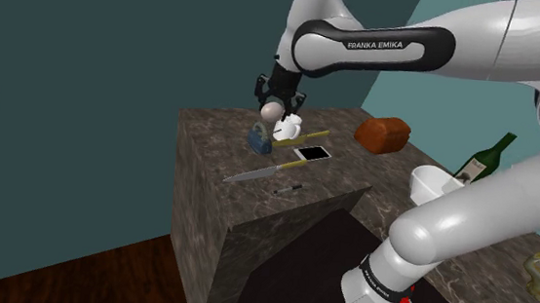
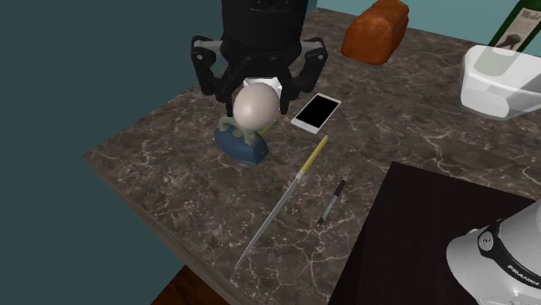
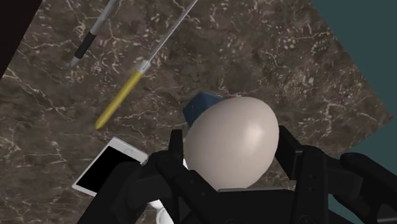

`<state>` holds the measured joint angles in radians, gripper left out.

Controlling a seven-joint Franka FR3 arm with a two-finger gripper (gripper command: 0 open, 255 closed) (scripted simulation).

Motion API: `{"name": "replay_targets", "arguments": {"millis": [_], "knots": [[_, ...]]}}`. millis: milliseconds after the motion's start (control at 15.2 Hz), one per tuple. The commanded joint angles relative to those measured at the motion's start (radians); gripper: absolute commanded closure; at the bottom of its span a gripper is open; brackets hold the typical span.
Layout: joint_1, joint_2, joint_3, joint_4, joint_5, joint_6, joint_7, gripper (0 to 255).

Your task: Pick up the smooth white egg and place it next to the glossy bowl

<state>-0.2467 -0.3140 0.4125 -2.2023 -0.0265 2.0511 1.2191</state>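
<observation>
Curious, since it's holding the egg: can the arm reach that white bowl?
Probably yes. The gripper holds the egg above the counter, and only a flat phone lies between it and the bowl.

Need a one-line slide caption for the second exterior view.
Gripper holds the pale egg above a blue object on the dark marbled counter, white bowl at this view's right edge.

We've got the white arm (image 1: pixel 469 213) rising from its base at the shoulder view's near right, folding at the elbow and sending the forearm (image 1: pixel 373 41) out toward the far left. At the end the wrist tips straight down, so the black gripper (image 1: pixel 273 110) hangs vertically. Its two fingers (image 2: pixel 206 74) stand only partly closed, clasping a pale egg (image 2: pixel 256 106) firmly between them, one on either side.
</observation>
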Motion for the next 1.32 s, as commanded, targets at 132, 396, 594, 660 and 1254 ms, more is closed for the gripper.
{"name": "replay_targets", "arguments": {"millis": [132,396,594,660,1254], "knots": [[-0.008,-0.111,-0.080,-0.113,0.029,0.012,-0.109,255],[-0.023,-0.203,-0.162,-0.200,0.033,0.012,-0.211,255],[-0.039,-0.262,-0.225,-0.253,0.024,0.009,-0.286,255],[-0.045,-0.280,-0.246,-0.269,0.019,0.008,-0.311,255],[-0.127,-0.394,-0.443,-0.357,-0.054,-0.006,-0.537,255]]}}
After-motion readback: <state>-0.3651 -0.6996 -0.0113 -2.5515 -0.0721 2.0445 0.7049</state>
